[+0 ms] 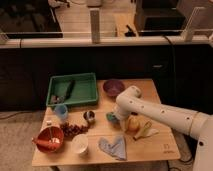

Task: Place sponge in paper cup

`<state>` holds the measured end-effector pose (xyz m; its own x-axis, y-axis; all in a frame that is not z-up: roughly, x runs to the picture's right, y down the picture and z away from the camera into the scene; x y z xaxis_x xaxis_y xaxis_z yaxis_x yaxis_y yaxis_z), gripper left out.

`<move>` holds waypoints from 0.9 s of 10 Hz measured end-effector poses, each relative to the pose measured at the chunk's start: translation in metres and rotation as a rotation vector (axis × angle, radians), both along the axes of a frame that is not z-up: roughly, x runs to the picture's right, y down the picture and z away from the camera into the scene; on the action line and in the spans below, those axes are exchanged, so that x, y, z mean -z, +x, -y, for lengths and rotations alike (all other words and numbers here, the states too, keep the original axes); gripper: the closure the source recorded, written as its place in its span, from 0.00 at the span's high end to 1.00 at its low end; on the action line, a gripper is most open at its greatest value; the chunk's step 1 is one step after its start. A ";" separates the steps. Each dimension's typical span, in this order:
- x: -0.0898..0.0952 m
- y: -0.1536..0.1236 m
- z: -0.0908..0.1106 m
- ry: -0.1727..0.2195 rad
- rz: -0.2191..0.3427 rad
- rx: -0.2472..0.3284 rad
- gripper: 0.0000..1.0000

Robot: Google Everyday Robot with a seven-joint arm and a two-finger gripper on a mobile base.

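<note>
The teal-green sponge (110, 117) lies on the wooden table (160, 145) near its middle, just right of the small metal cup (89, 116). The white paper cup (80, 143) stands upright near the front edge, to the sponge's front left. My white arm reaches in from the right and bends down over the table. My gripper (116, 119) is at the sponge's right edge, low over the table, mostly hidden under the arm's wrist. I cannot tell whether it touches the sponge.
A green tray (87, 80) holding a black block sits at the back left, a purple bowl (113, 87) beside it. A blue cup (61, 111), dark grapes (72, 130), a red bowl (49, 139), a blue cloth (113, 147), an orange fruit (133, 123) and a banana (146, 131) surround the sponge.
</note>
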<state>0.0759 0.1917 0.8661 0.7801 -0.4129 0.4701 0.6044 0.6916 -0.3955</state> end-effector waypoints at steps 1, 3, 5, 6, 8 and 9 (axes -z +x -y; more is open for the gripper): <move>-0.002 0.000 0.001 0.000 0.001 -0.008 0.80; -0.005 0.000 0.002 0.000 0.000 -0.019 0.80; -0.005 0.001 0.002 -0.001 -0.001 -0.022 0.80; -0.005 0.001 0.002 -0.001 -0.001 -0.022 0.80; -0.005 0.002 0.002 -0.002 -0.002 -0.022 0.80; -0.007 0.001 0.002 -0.005 -0.006 -0.033 0.80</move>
